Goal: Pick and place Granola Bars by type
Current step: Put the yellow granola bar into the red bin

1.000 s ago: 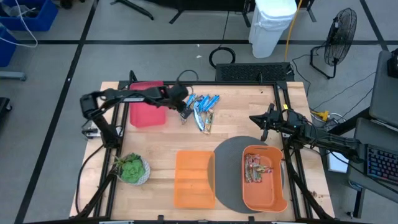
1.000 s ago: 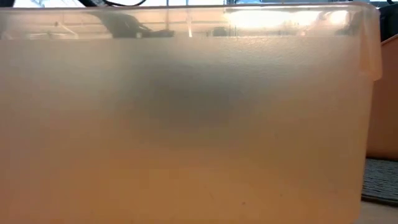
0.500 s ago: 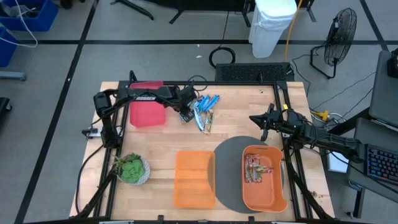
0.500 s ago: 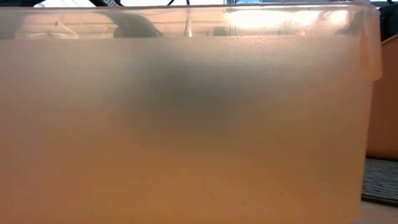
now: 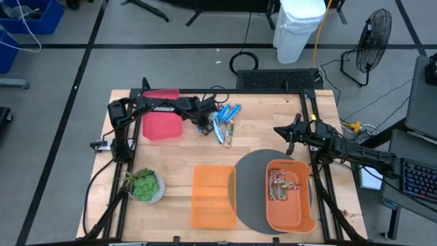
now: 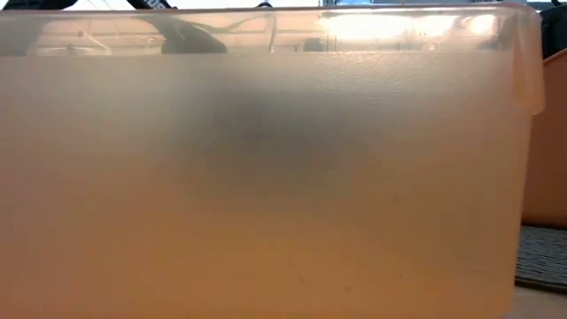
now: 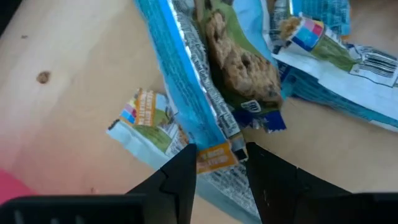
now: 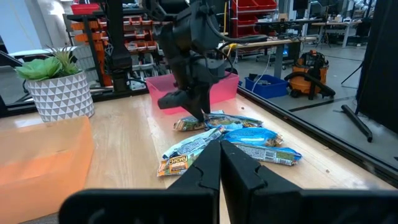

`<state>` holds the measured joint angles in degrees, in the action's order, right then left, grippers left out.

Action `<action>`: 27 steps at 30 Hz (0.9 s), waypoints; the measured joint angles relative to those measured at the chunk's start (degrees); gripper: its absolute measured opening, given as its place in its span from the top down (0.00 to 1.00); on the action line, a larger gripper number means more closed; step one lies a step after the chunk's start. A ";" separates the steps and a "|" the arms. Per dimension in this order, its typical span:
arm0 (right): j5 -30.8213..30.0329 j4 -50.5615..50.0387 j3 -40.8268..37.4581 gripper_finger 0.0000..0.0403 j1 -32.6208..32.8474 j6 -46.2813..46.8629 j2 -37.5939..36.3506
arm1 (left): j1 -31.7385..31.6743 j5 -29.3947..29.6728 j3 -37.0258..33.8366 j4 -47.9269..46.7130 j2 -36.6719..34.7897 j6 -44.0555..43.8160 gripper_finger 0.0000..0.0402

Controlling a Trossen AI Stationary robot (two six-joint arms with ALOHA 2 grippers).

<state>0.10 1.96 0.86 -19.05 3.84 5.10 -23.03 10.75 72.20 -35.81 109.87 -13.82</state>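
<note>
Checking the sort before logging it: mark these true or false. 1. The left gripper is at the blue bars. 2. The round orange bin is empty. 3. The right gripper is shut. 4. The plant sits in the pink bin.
1. True: the left gripper is at the blue bars.
2. False: the round orange bin holds reddish bars.
3. True: the right gripper is shut.
4. False: the plant stands on the table, apart from the pink bin.

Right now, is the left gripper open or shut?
Open: the left gripper stands with a gap, straddling a blue bar in the pile.
</note>
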 joint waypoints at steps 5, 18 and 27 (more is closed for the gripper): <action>0.00 0.02 0.00 1.00 0.01 -0.02 0.01 | -0.03 0.59 0.00 0.52 -0.09 -0.92 0.64; 0.00 0.02 -0.01 1.00 0.01 -0.01 0.00 | -0.02 2.81 0.00 0.85 -0.09 0.03 0.90; 0.00 0.00 -0.01 1.00 0.00 0.00 0.00 | 1.39 3.41 0.00 2.83 -0.42 3.49 0.99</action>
<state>0.10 1.96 0.85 -19.04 3.84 5.11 -21.63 14.17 72.20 -32.98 109.45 -10.34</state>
